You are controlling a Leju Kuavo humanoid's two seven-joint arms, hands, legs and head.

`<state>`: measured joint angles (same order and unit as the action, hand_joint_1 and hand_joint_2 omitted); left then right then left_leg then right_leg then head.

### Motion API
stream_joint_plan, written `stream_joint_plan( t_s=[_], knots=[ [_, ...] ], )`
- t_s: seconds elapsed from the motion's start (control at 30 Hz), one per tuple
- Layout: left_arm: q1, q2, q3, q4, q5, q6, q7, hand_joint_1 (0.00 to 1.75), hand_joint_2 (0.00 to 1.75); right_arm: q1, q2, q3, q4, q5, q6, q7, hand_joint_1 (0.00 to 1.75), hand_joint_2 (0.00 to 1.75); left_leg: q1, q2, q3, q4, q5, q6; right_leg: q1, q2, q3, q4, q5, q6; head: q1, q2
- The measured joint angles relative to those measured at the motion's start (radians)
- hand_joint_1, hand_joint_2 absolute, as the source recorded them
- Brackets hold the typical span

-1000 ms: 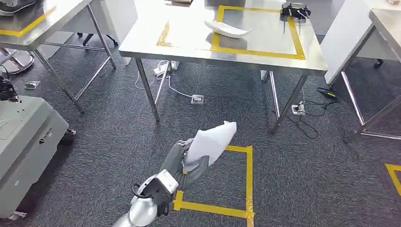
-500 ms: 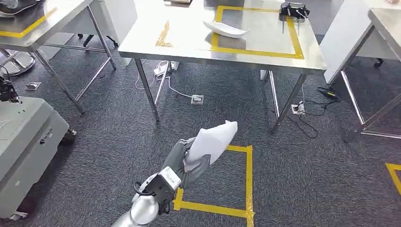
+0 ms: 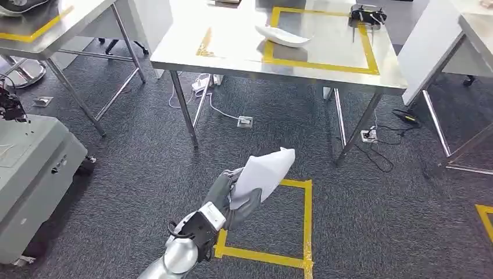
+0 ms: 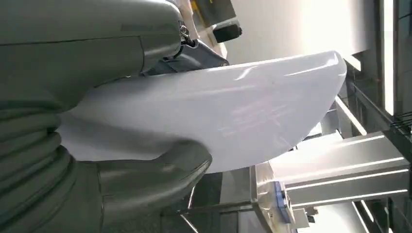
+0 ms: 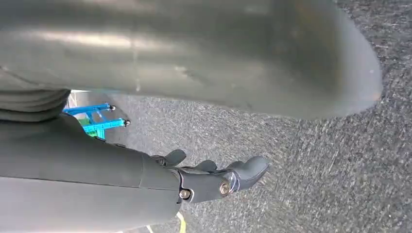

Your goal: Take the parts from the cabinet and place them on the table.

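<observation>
My left hand (image 3: 229, 200) grips a white curved shell part (image 3: 264, 173) and holds it out low over the carpet, in front of the steel table (image 3: 232, 55). From the left wrist, the same part (image 4: 233, 116) lies across the palm with the thumb (image 4: 155, 170) pressed under it. On the table, a yellow tape square (image 3: 318, 64) frames a second white part (image 3: 288, 36). A black object (image 3: 366, 13) sits at the square's far right corner. My right hand (image 5: 214, 179) hangs over the carpet, fingers stretched apart, holding nothing.
A grey cabinet (image 3: 29, 168) stands at the left edge. More steel tables are at the far left (image 3: 52, 29) and far right (image 3: 477, 23). A yellow tape square (image 3: 305, 221) marks the floor under my hand. Sockets and cables (image 3: 245, 121) lie under the table.
The whole picture has shifted slightly to the right, so the camera moved. My left hand holds the white part as before.
</observation>
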<state>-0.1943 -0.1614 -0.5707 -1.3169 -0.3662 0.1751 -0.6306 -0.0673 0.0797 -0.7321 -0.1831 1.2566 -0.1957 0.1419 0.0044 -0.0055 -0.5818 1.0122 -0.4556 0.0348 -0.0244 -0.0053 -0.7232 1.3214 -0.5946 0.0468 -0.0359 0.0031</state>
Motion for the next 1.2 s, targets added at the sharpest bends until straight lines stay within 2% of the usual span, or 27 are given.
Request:
stream_joint_plan(
  t_s=[0.03, 0.1, 0.13, 0.17, 0.27, 0.3, 0.33, 0.37, 0.43, 0.47, 0.5, 0.53, 0.6, 0.63, 0.67, 0.7, 0.73, 0.8, 0.83, 0.87, 0.93, 0.97, 1.0, 1.03, 1.07, 1.13, 1.2],
  knots=[
    [0.000, 0.000, 0.000, 0.001, 0.000, 0.002, 0.000, 1.75, 1.75, 0.001, 0.000, 0.000, 0.000, 0.000, 0.000, -0.001, 0.00, 0.00, 0.003, -0.002, 0.002, 0.004, -0.003, -0.005, -0.004, 0.000, 0.027, -0.062, 0.043, 0.003, 0.000, 0.000],
    [0.000, 0.000, 0.000, 0.001, -0.002, 0.006, 0.001, 1.75, 1.75, 0.000, 0.000, 0.000, 0.000, 0.002, 0.000, -0.004, 0.00, 0.00, 0.011, -0.004, 0.003, 0.018, -0.015, -0.021, -0.013, 0.000, 0.120, -0.248, 0.131, 0.011, 0.000, 0.000],
    [0.000, 0.000, 0.000, 0.001, -0.003, 0.009, 0.001, 1.75, 1.75, -0.001, 0.001, 0.000, 0.000, 0.003, 0.000, -0.004, 0.00, 0.00, 0.010, -0.005, 0.001, 0.025, -0.022, -0.032, -0.011, 0.003, 0.137, -0.281, 0.119, 0.011, 0.001, 0.000],
    [0.001, 0.000, 0.000, 0.001, -0.005, 0.011, 0.003, 1.75, 1.75, 0.000, 0.003, 0.000, 0.000, 0.003, -0.001, -0.004, 0.00, 0.00, 0.006, -0.008, -0.001, 0.031, -0.029, -0.041, -0.005, 0.011, 0.137, -0.291, 0.121, -0.007, 0.004, 0.000],
    [0.002, 0.000, -0.002, 0.001, -0.008, 0.012, 0.003, 1.75, 1.75, 0.001, 0.003, 0.000, 0.000, 0.003, 0.000, -0.001, 0.00, 0.00, 0.008, -0.009, 0.004, 0.018, -0.032, -0.058, -0.001, 0.008, 0.139, -0.285, 0.111, -0.034, 0.004, 0.000],
    [0.002, 0.000, -0.002, -0.001, -0.008, 0.012, 0.004, 1.75, 1.75, -0.001, 0.003, 0.000, 0.000, 0.003, 0.000, 0.001, 0.00, 0.00, 0.010, -0.007, 0.008, 0.022, -0.037, -0.065, -0.006, 0.008, 0.146, -0.290, 0.114, -0.044, 0.003, 0.000],
    [0.001, 0.000, -0.003, -0.002, -0.008, 0.013, 0.003, 1.75, 1.75, 0.000, 0.003, 0.000, 0.000, 0.003, -0.001, 0.000, 0.00, 0.00, 0.010, -0.003, -0.001, 0.053, -0.053, -0.067, -0.006, 0.007, 0.153, -0.290, 0.110, -0.052, 0.001, 0.000],
    [0.001, 0.000, -0.003, -0.002, -0.008, 0.013, 0.003, 1.75, 1.75, 0.000, 0.003, 0.000, 0.000, 0.002, -0.003, 0.001, 0.00, 0.00, 0.009, 0.000, -0.034, 0.118, -0.087, -0.069, -0.005, 0.005, 0.157, -0.290, 0.106, -0.058, 0.000, 0.000],
    [0.002, 0.002, -0.003, 0.000, -0.008, 0.013, 0.004, 1.75, 1.75, 0.000, 0.003, -0.001, 0.000, 0.000, -0.004, 0.002, 0.00, 0.00, 0.009, 0.000, -0.128, 0.285, -0.154, -0.070, 0.000, 0.004, 0.165, -0.290, 0.096, -0.066, -0.001, 0.000],
    [0.003, 0.003, -0.004, 0.002, -0.009, 0.013, 0.004, 1.75, 1.75, 0.001, 0.003, -0.001, 0.000, 0.000, -0.004, 0.002, 0.00, 0.00, 0.008, 0.000, -0.166, 0.342, -0.161, -0.069, 0.003, 0.004, 0.170, -0.290, 0.091, -0.067, -0.001, 0.000],
    [0.004, 0.003, -0.005, 0.003, -0.009, 0.013, 0.004, 1.75, 1.75, 0.003, 0.003, -0.001, 0.000, 0.000, -0.004, 0.002, 0.00, 0.00, 0.008, 0.000, -0.178, 0.345, -0.142, -0.065, 0.005, 0.005, 0.177, -0.290, 0.085, -0.068, -0.001, 0.000],
    [0.003, 0.003, -0.005, 0.003, -0.009, 0.013, 0.004, 1.75, 1.75, 0.004, 0.003, -0.002, 0.000, 0.000, -0.005, 0.002, 0.00, 0.00, 0.006, 0.000, -0.166, 0.304, -0.101, -0.060, 0.007, 0.006, 0.187, -0.290, 0.078, -0.068, -0.001, 0.000],
    [0.002, 0.003, -0.005, 0.003, -0.009, 0.012, 0.004, 1.75, 1.75, 0.004, 0.004, -0.002, 0.000, 0.000, -0.005, 0.002, 0.00, 0.00, 0.000, 0.000, -0.089, 0.124, 0.013, -0.041, 0.009, 0.008, 0.214, -0.290, 0.059, -0.065, -0.001, 0.000],
    [0.002, 0.003, -0.005, 0.003, -0.009, 0.013, 0.004, 1.75, 1.75, 0.005, 0.005, -0.002, 0.000, 0.000, -0.005, 0.002, 0.00, 0.00, -0.007, 0.003, -0.062, 0.052, 0.033, -0.029, 0.008, 0.007, 0.216, -0.293, 0.050, -0.061, 0.000, 0.000],
    [0.001, 0.003, -0.005, 0.003, -0.009, 0.012, 0.003, 1.75, 1.75, 0.003, 0.007, -0.003, 0.000, -0.001, -0.005, 0.001, 0.00, 0.00, -0.013, 0.005, -0.040, 0.037, 0.014, -0.025, 0.016, 0.008, 0.219, -0.291, 0.043, -0.051, 0.002, 0.000],
    [0.000, 0.003, -0.006, 0.002, -0.010, 0.012, 0.004, 1.75, 1.75, 0.002, 0.007, -0.004, 0.000, -0.002, -0.005, 0.001, 0.00, 0.00, -0.013, 0.003, -0.042, 0.038, 0.011, -0.024, 0.010, 0.008, 0.220, -0.297, 0.042, -0.046, 0.003, 0.000],
    [0.000, 0.003, -0.007, 0.002, -0.010, 0.012, 0.004, 1.75, 1.75, 0.002, 0.007, -0.005, 0.000, -0.002, -0.004, 0.001, 0.00, 0.00, -0.014, 0.000, -0.042, 0.031, 0.008, -0.020, 0.011, 0.007, 0.236, -0.295, 0.047, -0.039, 0.003, 0.000],
    [0.000, 0.001, -0.008, 0.001, -0.011, 0.011, 0.004, 1.75, 1.75, 0.001, 0.007, -0.008, 0.000, -0.003, -0.005, 0.002, 0.00, 0.00, -0.008, -0.008, -0.022, 0.022, 0.003, -0.011, 0.011, 0.005, 0.239, -0.290, 0.049, -0.033, 0.003, 0.000],
    [-0.001, 0.000, -0.009, 0.001, -0.011, 0.011, 0.003, 1.75, 1.75, 0.001, 0.007, -0.008, 0.000, -0.003, -0.005, 0.001, 0.00, 0.00, -0.004, -0.005, -0.008, 0.014, -0.002, -0.005, 0.009, 0.006, 0.226, -0.255, 0.043, -0.031, 0.005, 0.000],
    [-0.004, -0.002, -0.011, 0.001, -0.012, 0.010, 0.004, 1.75, 1.75, -0.001, 0.008, -0.008, 0.000, -0.003, -0.005, 0.001, 0.00, 0.00, -0.004, -0.005, -0.001, 0.011, -0.006, 0.002, 0.008, 0.007, 0.191, -0.201, 0.028, -0.026, 0.008, 0.000],
    [-0.004, -0.002, -0.013, 0.001, -0.012, 0.010, 0.004, 1.75, 1.75, -0.003, 0.008, -0.008, 0.000, -0.003, -0.005, 0.001, 0.00, 0.00, -0.005, -0.004, 0.006, 0.011, -0.019, 0.004, 0.007, 0.007, 0.086, -0.055, -0.033, -0.016, 0.010, 0.000],
    [-0.002, -0.002, -0.013, 0.003, -0.012, 0.010, 0.004, 1.75, 1.75, -0.001, 0.007, -0.009, 0.000, -0.003, -0.005, 0.001, 0.00, 0.00, -0.005, -0.005, 0.012, 0.012, -0.025, 0.004, 0.007, 0.007, 0.044, -0.005, -0.053, -0.015, 0.009, 0.000],
    [-0.001, -0.002, -0.013, 0.004, -0.012, 0.010, 0.004, 1.75, 1.75, 0.000, 0.007, -0.010, 0.000, -0.004, -0.005, 0.002, 0.00, 0.00, -0.005, -0.007, 0.020, 0.012, -0.033, 0.003, 0.007, 0.007, 0.017, 0.008, -0.044, -0.013, 0.010, 0.000],
    [0.000, -0.002, -0.014, 0.004, -0.012, 0.010, 0.004, 1.75, 1.75, 0.004, 0.007, -0.010, 0.000, -0.004, -0.005, 0.002, 0.00, 0.00, -0.004, -0.010, 0.030, 0.012, -0.040, 0.001, 0.006, 0.007, 0.016, -0.025, -0.008, -0.013, 0.010, 0.000],
    [-0.001, -0.002, -0.014, 0.004, -0.012, 0.010, 0.004, 1.75, 1.75, 0.005, 0.006, -0.010, 0.000, -0.004, -0.005, 0.002, 0.00, 0.00, -0.004, -0.012, 0.043, 0.013, -0.049, -0.003, 0.006, 0.006, 0.033, -0.092, 0.046, -0.014, 0.010, 0.000],
    [-0.001, -0.002, -0.014, 0.004, -0.012, 0.010, 0.004, 1.75, 1.75, 0.006, 0.006, -0.010, 0.000, -0.004, -0.005, 0.002, 0.00, 0.00, -0.002, -0.011, 0.070, 0.014, -0.070, -0.011, 0.005, 0.006, 0.090, -0.271, 0.172, -0.016, 0.011, 0.000],
    [-0.002, -0.002, -0.014, 0.006, -0.012, 0.010, 0.004, 1.75, 1.75, 0.005, 0.006, -0.011, 0.000, -0.005, -0.005, 0.000, 0.00, 0.00, -0.007, -0.013, 0.069, 0.014, -0.085, -0.026, 0.015, 0.003, 0.090, -0.272, 0.100, -0.030, 0.013, 0.000]
  ],
)
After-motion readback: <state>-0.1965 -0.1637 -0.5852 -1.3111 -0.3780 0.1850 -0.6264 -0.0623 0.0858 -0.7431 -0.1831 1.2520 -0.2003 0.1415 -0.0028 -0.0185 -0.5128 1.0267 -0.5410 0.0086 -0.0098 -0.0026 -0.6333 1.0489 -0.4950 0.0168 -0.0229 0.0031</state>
